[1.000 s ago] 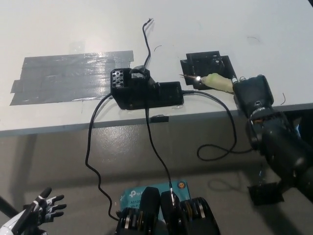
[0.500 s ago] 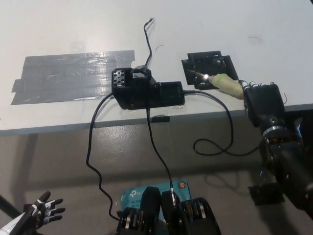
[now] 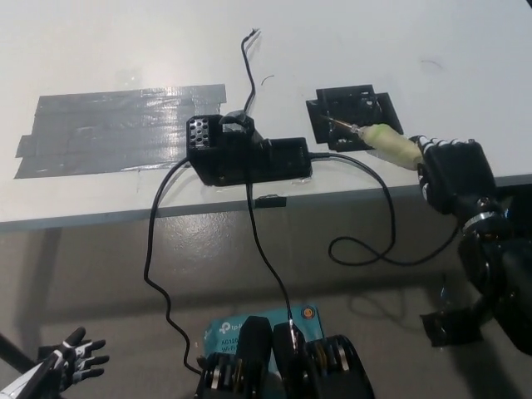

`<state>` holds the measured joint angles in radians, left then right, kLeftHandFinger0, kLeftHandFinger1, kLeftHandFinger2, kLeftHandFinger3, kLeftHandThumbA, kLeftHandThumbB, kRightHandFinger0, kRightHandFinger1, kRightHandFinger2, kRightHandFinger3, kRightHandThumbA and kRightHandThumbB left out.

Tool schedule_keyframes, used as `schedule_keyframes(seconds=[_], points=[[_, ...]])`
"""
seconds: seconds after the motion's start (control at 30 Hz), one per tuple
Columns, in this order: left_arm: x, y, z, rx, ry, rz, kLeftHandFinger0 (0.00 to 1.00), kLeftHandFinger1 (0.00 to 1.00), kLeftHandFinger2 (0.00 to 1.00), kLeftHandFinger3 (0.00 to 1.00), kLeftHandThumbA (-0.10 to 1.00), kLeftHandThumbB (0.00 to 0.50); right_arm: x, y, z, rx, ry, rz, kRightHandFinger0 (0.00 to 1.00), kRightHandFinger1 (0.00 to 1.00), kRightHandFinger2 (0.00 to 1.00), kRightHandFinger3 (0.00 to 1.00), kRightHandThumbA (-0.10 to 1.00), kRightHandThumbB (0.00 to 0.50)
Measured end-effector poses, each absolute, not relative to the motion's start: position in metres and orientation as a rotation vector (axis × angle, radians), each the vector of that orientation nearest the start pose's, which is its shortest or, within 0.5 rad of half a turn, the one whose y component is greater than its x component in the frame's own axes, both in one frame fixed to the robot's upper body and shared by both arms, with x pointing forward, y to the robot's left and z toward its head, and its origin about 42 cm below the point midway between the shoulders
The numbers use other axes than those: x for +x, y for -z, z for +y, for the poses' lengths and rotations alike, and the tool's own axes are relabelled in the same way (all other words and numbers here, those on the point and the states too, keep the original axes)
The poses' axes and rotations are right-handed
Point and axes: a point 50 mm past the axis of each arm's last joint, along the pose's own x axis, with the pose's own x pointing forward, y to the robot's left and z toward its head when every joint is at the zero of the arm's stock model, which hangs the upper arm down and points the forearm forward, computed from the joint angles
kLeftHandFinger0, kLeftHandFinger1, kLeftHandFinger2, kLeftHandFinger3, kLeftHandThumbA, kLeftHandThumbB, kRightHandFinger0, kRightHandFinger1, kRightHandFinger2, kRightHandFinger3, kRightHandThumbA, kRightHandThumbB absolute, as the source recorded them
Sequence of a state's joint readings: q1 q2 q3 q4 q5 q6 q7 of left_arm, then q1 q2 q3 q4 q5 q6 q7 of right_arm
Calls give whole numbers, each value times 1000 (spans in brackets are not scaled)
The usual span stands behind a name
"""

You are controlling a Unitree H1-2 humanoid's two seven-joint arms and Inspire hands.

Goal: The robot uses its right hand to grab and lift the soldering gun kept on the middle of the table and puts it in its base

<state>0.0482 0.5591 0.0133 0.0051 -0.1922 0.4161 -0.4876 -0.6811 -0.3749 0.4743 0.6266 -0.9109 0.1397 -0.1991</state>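
Note:
My black right hand (image 3: 453, 173) is shut on the soldering gun (image 3: 387, 143), a pale green handle with a thin metal tip. The tip (image 3: 337, 123) points left and lies over the black square base (image 3: 353, 115) on the white table (image 3: 332, 41). The gun's black cable (image 3: 366, 249) loops down off the table edge from the black station box (image 3: 248, 155). At the lower left corner my white left hand (image 3: 71, 360) rests low with its fingers spread, holding nothing.
A wide patch of grey tape (image 3: 116, 129) covers the table's left part. A loose black wire (image 3: 249, 62) runs up from the station. More cables hang down to a teal box (image 3: 258, 326) on the floor. A black block (image 3: 451, 327) lies at the lower right.
My right hand has risen a little, still holding the gun. The gun's tip has shifted from the base's left edge to over the base. My left hand has barely moved.

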Motion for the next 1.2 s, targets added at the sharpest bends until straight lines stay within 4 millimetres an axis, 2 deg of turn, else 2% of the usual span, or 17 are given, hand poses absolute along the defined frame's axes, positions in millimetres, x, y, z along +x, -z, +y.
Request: schedule_keyframes(seconds=[0.03, 0.17, 0.27, 0.37, 0.4, 0.47, 0.53, 0.57, 0.6, 0.67, 0.7, 0.8, 0.83, 0.97, 1.07, 1.13, 1.2], points=[[255, -102, 384, 239, 379, 536, 1000, 1000, 1000, 1000, 1000, 301, 481, -173, -244, -1542, -47, -180, 37, 279, 628, 226, -100, 69], [255, -102, 384, 244, 378, 537, 1000, 1000, 1000, 1000, 1000, 301, 483, -189, -247, -1503, -67, -198, 0, 228, 576, 247, -100, 2], [255, -102, 384, 245, 378, 538, 1000, 1000, 1000, 1000, 1000, 308, 488, -202, -247, -1500, -69, -226, 0, 172, 528, 290, -100, 0], [255, -102, 384, 245, 378, 537, 1000, 1000, 1000, 1000, 1000, 313, 498, -222, -241, -1497, -63, -275, 0, 20, 371, 231, -100, 10], [255, -102, 384, 245, 378, 537, 1000, 1000, 1000, 1000, 1000, 317, 501, -230, -238, -1497, -61, -297, 0, 0, 344, 270, -100, 0], [256, -102, 384, 244, 377, 537, 1000, 1000, 1000, 1000, 1000, 323, 507, -247, -233, -1498, -58, -338, 0, 0, 341, 269, -100, 12], [256, -102, 384, 244, 377, 537, 1000, 1000, 1000, 1000, 1000, 324, 511, -264, -228, -1500, -56, -383, 0, 6, 350, 183, -100, 0], [256, -102, 384, 244, 377, 537, 1000, 1000, 1000, 1000, 1000, 321, 512, -271, -225, -1500, -58, -401, 0, 7, 352, 301, -100, 28], [255, -102, 384, 244, 377, 537, 1000, 1000, 1000, 1000, 1000, 322, 513, -279, -222, -1499, -61, -418, 0, 0, 296, 354, -100, 0], [256, -102, 384, 244, 377, 537, 1000, 1000, 1000, 1000, 1000, 324, 513, -289, -216, -1496, -65, -451, 0, 0, 297, 57, -100, 0], [255, -102, 384, 244, 377, 537, 1000, 1000, 1000, 1000, 1000, 324, 513, -293, -213, -1498, -73, -467, 0, 0, 304, 33, -100, 0], [256, -102, 384, 243, 377, 537, 1000, 1000, 1000, 1000, 1000, 307, 513, -295, -208, -1506, -106, -503, 0, 50, 400, 52, -100, 1], [255, -102, 384, 243, 376, 536, 1000, 1000, 1000, 1000, 1000, 315, 512, -295, -206, -1508, -122, -515, 0, 66, 424, 3, -100, 0], [256, -103, 384, 245, 377, 536, 1000, 1000, 1000, 1000, 1000, 341, 513, -301, -197, -1534, -175, -578, 0, 81, 431, 0, -100, 3], [256, -103, 384, 247, 377, 535, 1000, 1000, 1000, 1000, 1000, 331, 515, -308, -190, -1576, -220, -635, 0, 78, 429, 31, -100, 8], [257, -103, 384, 250, 376, 534, 983, 1000, 1000, 1000, 1000, 322, 515, -312, -189, -1596, -242, -666, 0, 128, 513, 89, -100, 10], [257, -104, 384, 252, 376, 533, 986, 1000, 1000, 1000, 1000, 312, 515, -313, -190, -1611, -267, -690, 0, 180, 514, 178, -100, 36]])
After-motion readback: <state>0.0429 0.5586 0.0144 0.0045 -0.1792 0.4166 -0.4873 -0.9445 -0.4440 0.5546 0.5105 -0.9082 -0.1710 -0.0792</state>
